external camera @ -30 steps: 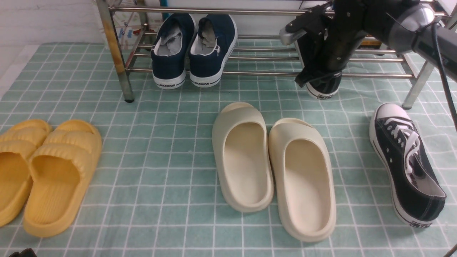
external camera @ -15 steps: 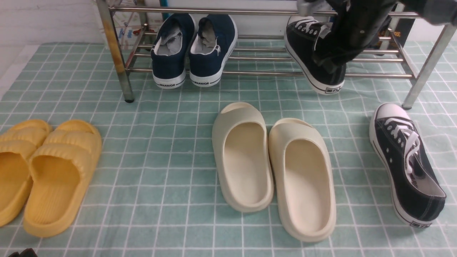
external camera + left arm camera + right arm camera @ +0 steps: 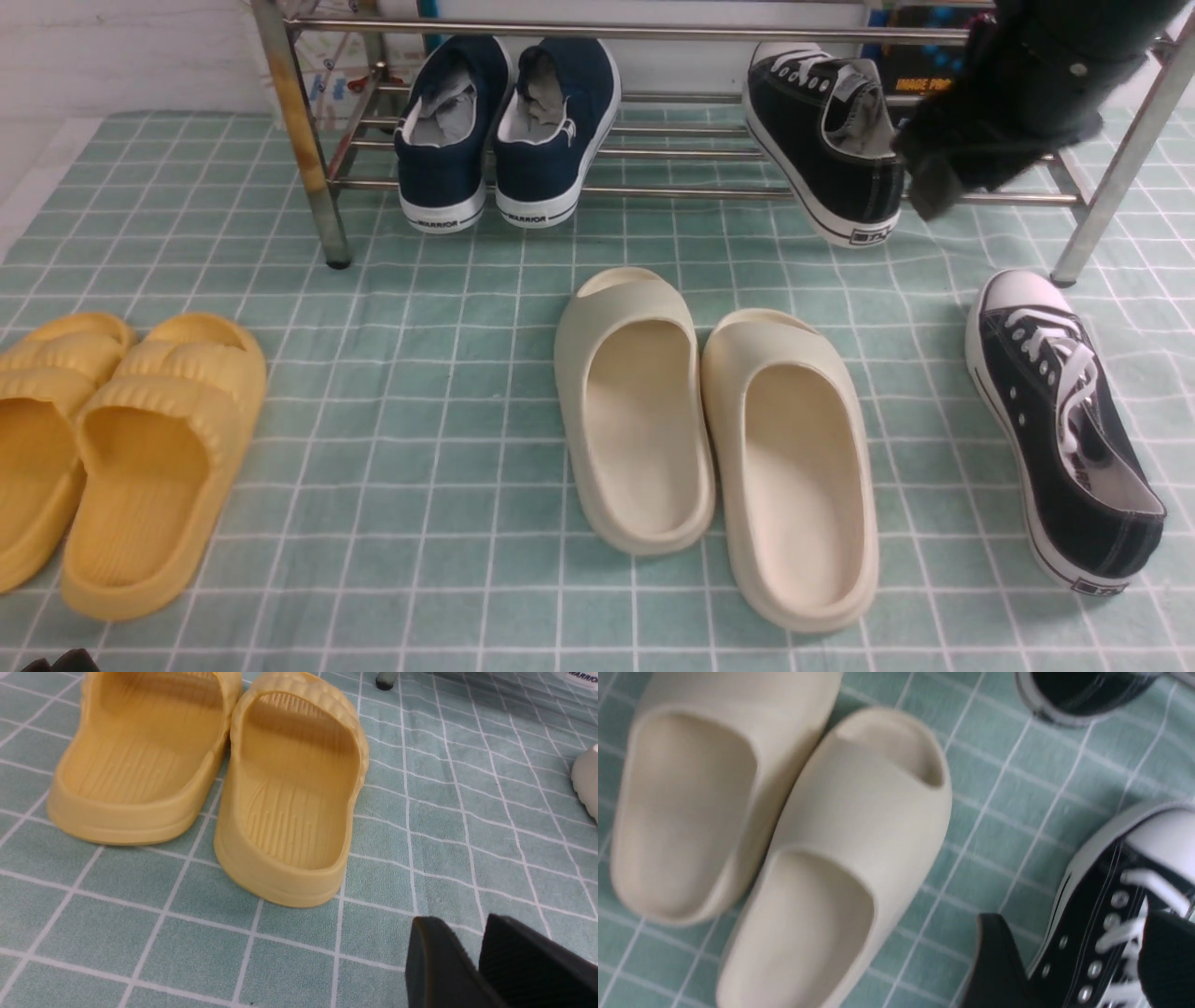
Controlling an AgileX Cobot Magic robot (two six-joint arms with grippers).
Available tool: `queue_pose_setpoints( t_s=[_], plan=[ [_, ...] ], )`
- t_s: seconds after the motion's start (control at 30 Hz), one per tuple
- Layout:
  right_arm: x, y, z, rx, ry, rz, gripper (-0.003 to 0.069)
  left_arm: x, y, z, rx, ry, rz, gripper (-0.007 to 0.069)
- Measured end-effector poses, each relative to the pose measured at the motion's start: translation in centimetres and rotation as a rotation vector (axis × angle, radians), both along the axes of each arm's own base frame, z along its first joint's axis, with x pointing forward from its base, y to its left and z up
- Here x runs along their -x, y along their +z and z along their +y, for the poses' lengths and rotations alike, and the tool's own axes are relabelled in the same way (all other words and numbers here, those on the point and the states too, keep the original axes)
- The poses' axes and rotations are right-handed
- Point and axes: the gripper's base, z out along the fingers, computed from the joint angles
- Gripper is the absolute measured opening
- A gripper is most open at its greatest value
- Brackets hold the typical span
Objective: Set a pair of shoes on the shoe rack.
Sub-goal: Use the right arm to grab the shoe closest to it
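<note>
Checked mat [image 3: 448,392]: right gripper [image 3: 1078,961] released, withdrawn from racked sneaker [image 3: 826,140].

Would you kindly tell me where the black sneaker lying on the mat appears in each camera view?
Front view: the black sneaker on the mat lies far right, toe toward the shoe rack.
Left wrist view: not in it.
Right wrist view: same sneaker, beneath the jaws.
Shared landmark: cream slides.

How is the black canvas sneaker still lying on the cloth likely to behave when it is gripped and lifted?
The black sneaker on the cloth probably flexes at its upper: the canvas collar looks thin and gapes open. Its thick white rubber sole should stay fairly stiff, so a grip at the heel may let the toe dip. Loose white laces could snag the right tool, whose fingers stand open above it.
</note>
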Motion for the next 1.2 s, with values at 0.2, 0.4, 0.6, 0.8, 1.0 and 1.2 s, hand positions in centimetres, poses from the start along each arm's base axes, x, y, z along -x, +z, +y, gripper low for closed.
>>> queue_pose_setpoints(
  t_s=[0.2, 0.4, 0.6, 0.8, 1.0, 1.2],
  plan=[
    [5.8, -4.1, -2.2, 0.067, -0.047, 0.171, 0.0431, 0.0, 0.0, 0.0, 0.0, 0.0, 0.0, 0.0169],
    [8.4, -10.7, -4.1, 0.176, -0.173, 0.235, 0.0431, 0.0, 0.0, 0.0, 0.0, 0.0, 0.0, 0.0173],
    [8.0, -13.7, -4.3, 0.173, -0.215, 0.161, 0.0432, 0.0, 0.0, 0.0, 0.0, 0.0, 0.0, 0.0176],
    [6.8, -15.8, -3.9, 0.176, -0.22, 0.169, 0.0373, 0.0, 0.0, 0.0, 0.0, 0.0, 0.0, 0.0176],
    [6.6, -16.8, -3.9, 0.196, -0.215, 0.194, 0.0087, 0.0, 0.0, 0.0, 0.0, 0.0, 0.0, 0.0179],
    [7.9, -13.9, -4.2, 0.164, -0.215, 0.162, 0.0022, 0.0, 0.0, 0.0, 0.0, 0.0, 0.0, 0.0183]
  ],
)
